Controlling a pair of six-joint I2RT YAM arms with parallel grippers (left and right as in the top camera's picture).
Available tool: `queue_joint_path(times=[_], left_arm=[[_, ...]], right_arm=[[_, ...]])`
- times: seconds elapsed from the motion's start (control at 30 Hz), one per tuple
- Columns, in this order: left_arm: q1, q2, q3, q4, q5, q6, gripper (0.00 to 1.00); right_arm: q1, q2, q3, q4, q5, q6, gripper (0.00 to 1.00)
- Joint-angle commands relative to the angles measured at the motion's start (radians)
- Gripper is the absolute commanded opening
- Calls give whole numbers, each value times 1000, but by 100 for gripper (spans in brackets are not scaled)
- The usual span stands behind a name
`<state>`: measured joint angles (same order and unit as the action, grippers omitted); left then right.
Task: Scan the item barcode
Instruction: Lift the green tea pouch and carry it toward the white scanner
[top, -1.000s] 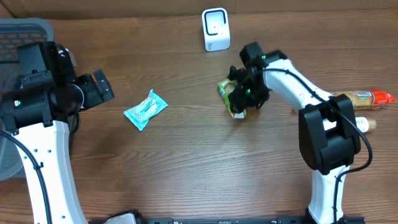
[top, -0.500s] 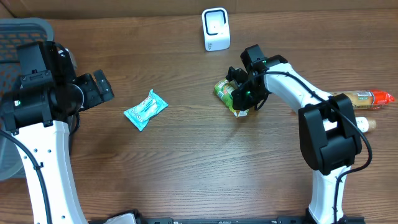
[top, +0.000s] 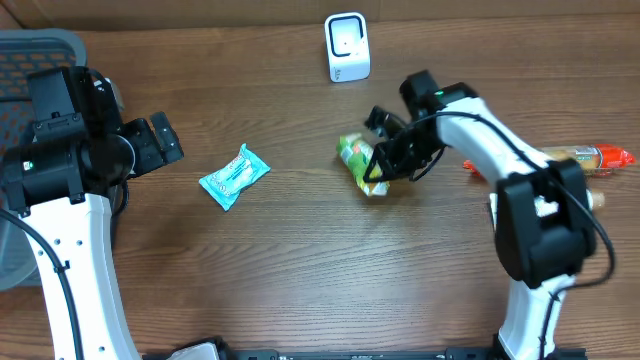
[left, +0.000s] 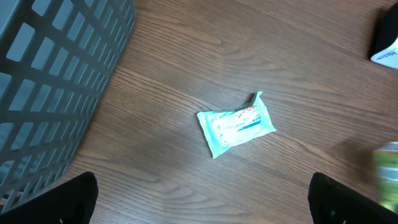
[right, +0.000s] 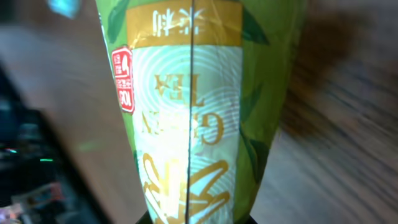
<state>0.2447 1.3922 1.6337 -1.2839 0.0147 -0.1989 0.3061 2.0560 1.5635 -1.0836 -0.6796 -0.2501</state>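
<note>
Nearest, on the brown wooden desk (top: 300, 280): a flat teal plastic wipes packet (top: 233, 176), lying free. To its left, near but not touching, the left claw (top: 165, 140), spread wide and holding nothing. Further right, pinched in the right claw (top: 385, 160): the green-and-gold foil tea packet (top: 358, 163), filling the right wrist view, print upside down. Beyond, at the far edge, a white box-shaped scanner (top: 347, 47), apart from the packet.

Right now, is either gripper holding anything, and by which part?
Right gripper shut on the green tea packet, by one end. Left gripper open, empty.
</note>
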Motion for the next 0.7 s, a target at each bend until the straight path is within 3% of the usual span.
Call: queue_joint_path(times=[0.0, 0.43, 0.67], left_arm=[[4, 3, 18, 2, 4, 19, 100], [4, 3, 18, 2, 4, 19, 100], [4, 3, 18, 2, 4, 19, 99]], right_arm=[[-51, -196, 47, 9, -285, -5, 4], [-161, -311, 47, 7, -767, 97, 4], [-162, -312, 47, 9, -800, 97, 4]])
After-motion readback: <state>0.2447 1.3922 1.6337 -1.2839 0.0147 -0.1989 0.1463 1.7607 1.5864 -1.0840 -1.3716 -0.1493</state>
